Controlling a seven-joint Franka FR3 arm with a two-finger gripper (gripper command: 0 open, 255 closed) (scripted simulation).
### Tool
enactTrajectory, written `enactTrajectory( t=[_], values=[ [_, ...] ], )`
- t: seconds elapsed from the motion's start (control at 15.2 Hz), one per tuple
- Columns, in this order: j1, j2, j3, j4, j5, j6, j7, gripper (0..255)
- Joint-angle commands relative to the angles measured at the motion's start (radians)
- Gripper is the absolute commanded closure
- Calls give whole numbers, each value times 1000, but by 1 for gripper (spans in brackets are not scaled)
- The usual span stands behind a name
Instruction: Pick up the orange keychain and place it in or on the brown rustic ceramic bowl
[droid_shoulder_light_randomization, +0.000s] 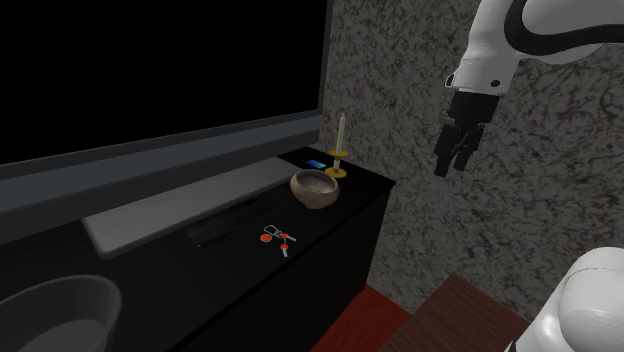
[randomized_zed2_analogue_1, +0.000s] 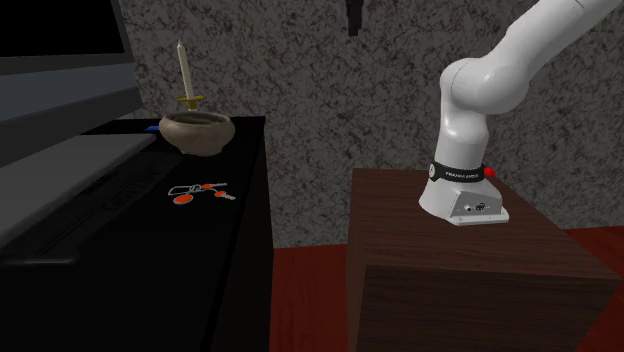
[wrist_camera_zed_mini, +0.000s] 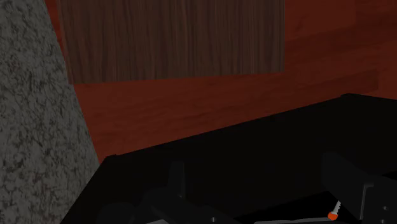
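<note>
1. The gripper (droid_shoulder_light_randomization: 453, 165) hangs in the air well apart from the brown bowl (droid_shoulder_light_randomization: 316, 187), out beyond the black cabinet (droid_shoulder_light_randomization: 362, 196). Its fingers stand apart and hold nothing.
2. The orange keychain (droid_shoulder_light_randomization: 277, 237) lies flat on the cabinet top near the bowl, on the side away from the candle (droid_shoulder_light_randomization: 341, 132).
3. It is probably light, loose and jointed, and likely to dangle. The orange fob looks like a better place to pinch than the thin ring.

We're looking at a home's living room here: a big television (droid_shoulder_light_randomization: 150, 80) on a long black table (droid_shoulder_light_randomization: 355, 195), a candle (droid_shoulder_light_randomization: 341, 135) at its end, a speckled wall (droid_shoulder_light_randomization: 400, 90), a red wooden floor (randomized_zed2_analogue_1: 305, 300).
</note>
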Motion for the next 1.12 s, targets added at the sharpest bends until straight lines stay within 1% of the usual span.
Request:
enactTrajectory(
  t=[0.0, 0.53, 1.06],
  values=[
    [0, 0, 0, 0, 0, 0, 0, 0],
    [59, 208, 52, -19, 26, 256, -57, 0],
    [110, 459, 108, 42, 33, 475, -106, 0]
  ],
)
